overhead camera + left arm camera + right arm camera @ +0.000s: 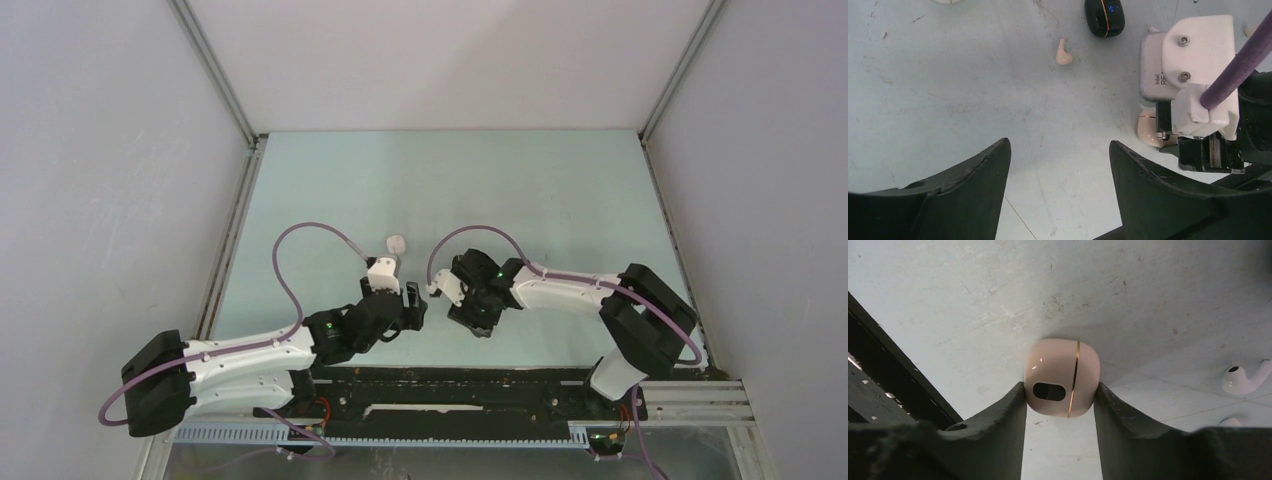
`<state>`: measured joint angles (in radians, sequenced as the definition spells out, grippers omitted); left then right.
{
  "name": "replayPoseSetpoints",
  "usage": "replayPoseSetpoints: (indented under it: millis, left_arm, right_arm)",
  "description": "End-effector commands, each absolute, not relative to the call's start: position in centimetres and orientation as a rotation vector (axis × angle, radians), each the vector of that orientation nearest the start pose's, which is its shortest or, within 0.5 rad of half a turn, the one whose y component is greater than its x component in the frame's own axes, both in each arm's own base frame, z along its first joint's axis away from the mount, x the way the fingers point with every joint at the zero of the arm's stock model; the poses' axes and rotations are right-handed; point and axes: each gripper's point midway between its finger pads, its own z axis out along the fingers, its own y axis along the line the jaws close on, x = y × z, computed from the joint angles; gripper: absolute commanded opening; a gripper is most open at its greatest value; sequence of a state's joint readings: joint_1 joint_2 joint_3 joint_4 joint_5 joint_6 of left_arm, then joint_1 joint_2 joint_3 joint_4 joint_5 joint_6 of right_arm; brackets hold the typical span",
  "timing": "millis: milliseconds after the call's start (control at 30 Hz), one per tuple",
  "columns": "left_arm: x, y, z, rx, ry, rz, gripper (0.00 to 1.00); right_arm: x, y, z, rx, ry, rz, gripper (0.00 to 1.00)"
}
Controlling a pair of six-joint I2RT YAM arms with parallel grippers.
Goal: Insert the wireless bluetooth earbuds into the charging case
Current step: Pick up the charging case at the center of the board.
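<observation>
Between the right jaws, seen from the right wrist, sits a pink charging case (1062,385). It rests on the tabletop (973,300) with both jaws pressed against its flanks, so it is gripped. Its gold seam runs 12 to 6 o'clock, parallel to the jaws, and looks unbroken, so I judge the lid not yet lifted. A white earbud (1245,379) lies at 3 o'clock from the case, well apart from it, its stem pointing toward 2 o'clock.

From the left wrist, the left jaws stand wide apart with nothing between them. A cream earbud (1063,53) lies straight ahead of them at 12 o'clock, close to the line through the gap. Its long axis runs 12 to 6, with the stem at the far end. A black rounded case (1104,17) sits just beyond it at 1 o'clock.

The left arm is free and already lined up, so it is probably the one to pick. Its jaws would close across the earbud's narrow width. The case has to open first.
</observation>
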<state>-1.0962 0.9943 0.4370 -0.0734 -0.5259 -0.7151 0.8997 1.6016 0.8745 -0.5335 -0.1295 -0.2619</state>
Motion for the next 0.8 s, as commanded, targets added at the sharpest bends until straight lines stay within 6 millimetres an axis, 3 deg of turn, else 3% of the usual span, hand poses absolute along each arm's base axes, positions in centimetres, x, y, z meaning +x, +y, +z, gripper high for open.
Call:
replayPoseSetpoints:
  millis: [0, 100, 233, 500, 667, 767]
  left_arm:
    - [19.5, -22.7, 9.2, 0.054, 2.114, -0.511, 0.78]
    - [19.3, -23.4, 9.1, 0.072, 2.118, -0.544, 0.78]
    - [18.9, -25.7, 10.1, 0.116, 2.094, -0.69, 0.78]
    - [17.4, -30.5, 13.2, 0.174, 2.009, -1.168, 0.73]
    - [16.0, -32.5, 15.5, 0.217, 1.928, -1.507, 0.68]
    - [15.3, -33.8, 16.3, 0.245, 1.913, -1.619, 0.66]
  right_arm:
    - [18.5, 24.5, 2.3, -1.582, 2.302, 0.3, 0.41]
    - [18.3, 24.8, 3.8, -1.599, 2.241, 0.357, 0.33]
    - [17.6, 24.7, 6.2, -1.628, 2.122, 0.442, 0.3]
    - [18.5, 23.9, 11.3, -1.501, 1.956, 0.599, 0.29]
    - [19.1, 23.2, 12.4, -1.459, 1.932, 0.61, 0.3]
    - [18.8, 23.2, 12.6, -1.474, 1.909, 0.617, 0.3]
